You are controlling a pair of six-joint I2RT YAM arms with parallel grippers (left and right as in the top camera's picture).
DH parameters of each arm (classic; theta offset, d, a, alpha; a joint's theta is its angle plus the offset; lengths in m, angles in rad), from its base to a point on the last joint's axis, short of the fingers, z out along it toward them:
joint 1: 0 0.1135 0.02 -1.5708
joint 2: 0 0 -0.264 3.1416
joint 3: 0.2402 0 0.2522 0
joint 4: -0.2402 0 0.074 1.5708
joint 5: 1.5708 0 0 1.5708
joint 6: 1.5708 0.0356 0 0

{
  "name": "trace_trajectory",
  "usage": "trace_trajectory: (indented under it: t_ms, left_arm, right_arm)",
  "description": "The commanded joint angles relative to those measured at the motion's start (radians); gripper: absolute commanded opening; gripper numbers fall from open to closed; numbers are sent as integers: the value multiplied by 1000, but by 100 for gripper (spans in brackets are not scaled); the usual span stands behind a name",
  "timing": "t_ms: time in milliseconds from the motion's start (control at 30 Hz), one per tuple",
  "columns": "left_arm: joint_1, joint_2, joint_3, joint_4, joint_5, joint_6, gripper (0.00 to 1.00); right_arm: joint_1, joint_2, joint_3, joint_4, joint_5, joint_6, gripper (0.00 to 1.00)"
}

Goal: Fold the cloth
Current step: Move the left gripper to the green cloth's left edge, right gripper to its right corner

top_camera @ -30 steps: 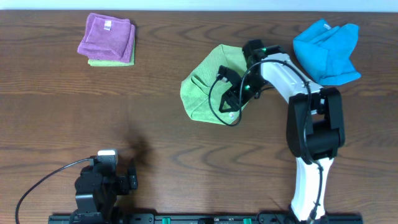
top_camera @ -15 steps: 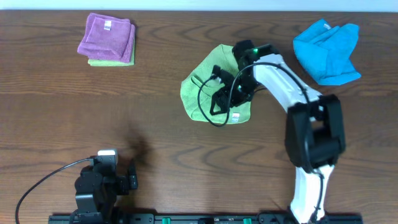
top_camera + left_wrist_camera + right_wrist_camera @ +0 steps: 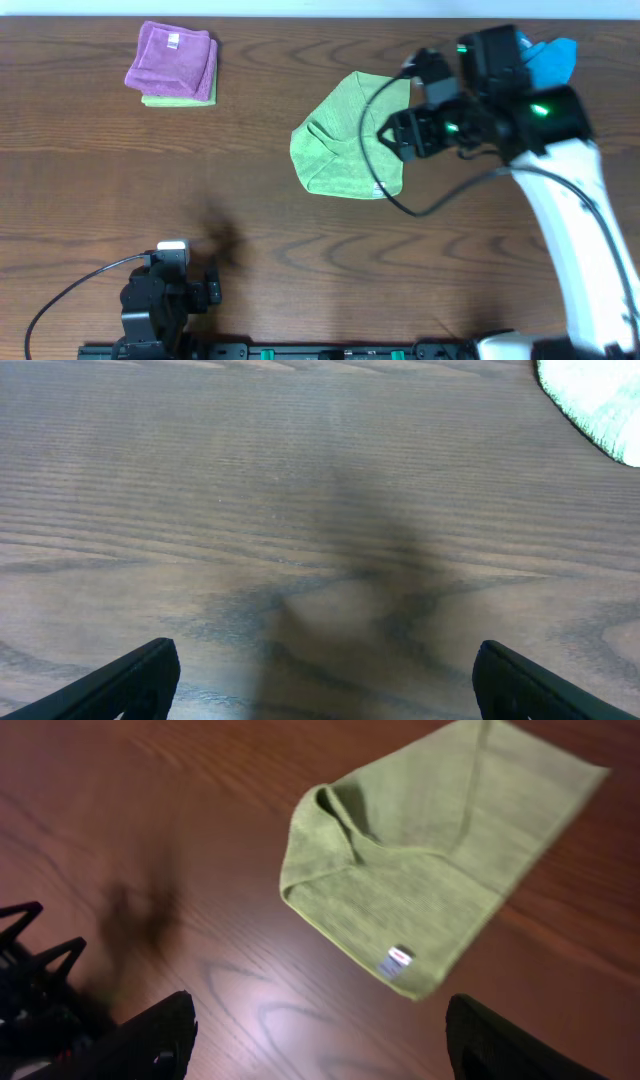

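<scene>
Cloth (image 3: 350,140) lies flat on the table (image 3: 100,200), right of centre, with nothing touching it

- shape: doubled over into a rough wedge, not square. The left end has a rumpled ridge where the layers bunch. The white tag (image 3: 397,960) faces up on the near edge
- my read: one fold is laid but the edges don't line up, so it needs at least a tidy-up and another fold

Right gripper (image 3: 320,1045) hangs above the table just off the cloth's right side. Its jaws are wide apart with nothing between them. At that height the whole cloth fits in the wrist camera, probably so a corner can be picked for the next grab. The near corner by the tag looks the easiest to take, being thin and lying free

Left gripper (image 3: 320,680) is low at the near-left edge of the table, well away from the cloth. It is spread wide too and holds nothing. Only a sliver of the cloth reaches the top corner of its view. It looks parked so the right arm has room

Other items:
- purple cloth (image 3: 172,55) is folded on top of another green piece at far left, which looks like a done pile
- blue cloth (image 3: 555,60) sits crumpled at far right, mostly hidden behind the right arm

Risk: a pinch at the bunched end could take both layers and drag the fold open
</scene>
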Motion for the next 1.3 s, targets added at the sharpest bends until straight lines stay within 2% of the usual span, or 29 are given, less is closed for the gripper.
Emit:
trace_trajectory:
  t_ms: [0,100,133,167,233,333,433,533,600,700,767,867,933,1000,1067,1167,1200,1267]
  left_arm:
    - [5,-6,-13,-51,-7,3,95]
    - [5,-6,-13,-43,-26,3,95]
    - [5,-6,-13,5,-31,-22,95]
    - [5,-6,-13,60,-6,-85,95]
    - [5,-6,-11,214,135,-285,95]
    - [5,-6,1,392,322,-416,95]
    - [5,2,34,529,349,-457,95]
    - [6,50,93,533,348,-459,95]
    - [6,120,132,546,401,-465,95]
    - [6,320,271,587,501,-450,95]
    - [6,461,391,564,524,-388,95]
    - [6,697,586,407,533,-356,95]
    - [4,838,686,285,573,-355,95]
    - [4,981,780,141,674,-356,95]
    - [4,1101,839,31,760,-356,95]
    - [5,1223,845,3,681,-360,95]
    - [6,1267,845,-9,678,-400,95]
    - [7,1357,845,52,756,-479,95]
  right_arm:
    - [-39,-35,10,-40,26,8,80]
    - [-69,-69,10,-105,38,-18,80]
    - [-76,-77,10,-126,63,-17,82]
    - [-81,-82,10,-140,86,-17,83]
    - [-84,-87,10,-162,123,-16,85]
    - [-84,-92,10,-177,161,30,89]
    - [-84,-95,10,-159,161,68,94]
    - [-84,-94,10,-129,175,93,97]
    - [-84,-94,10,-113,196,107,99]
    - [-84,-93,10,-97,202,118,99]
    - [-84,-93,10,-102,202,118,99]
    - [-84,-93,9,-122,250,155,99]
    - [-85,-93,9,-153,384,284,99]
    - [-97,-93,5,-193,528,474,99]
    - [-117,-93,0,-188,522,539,99]
    - [-131,-93,-16,-146,432,540,99]
    - [-131,-93,-33,-137,422,540,99]
    - [-131,-93,-84,-131,402,540,99]
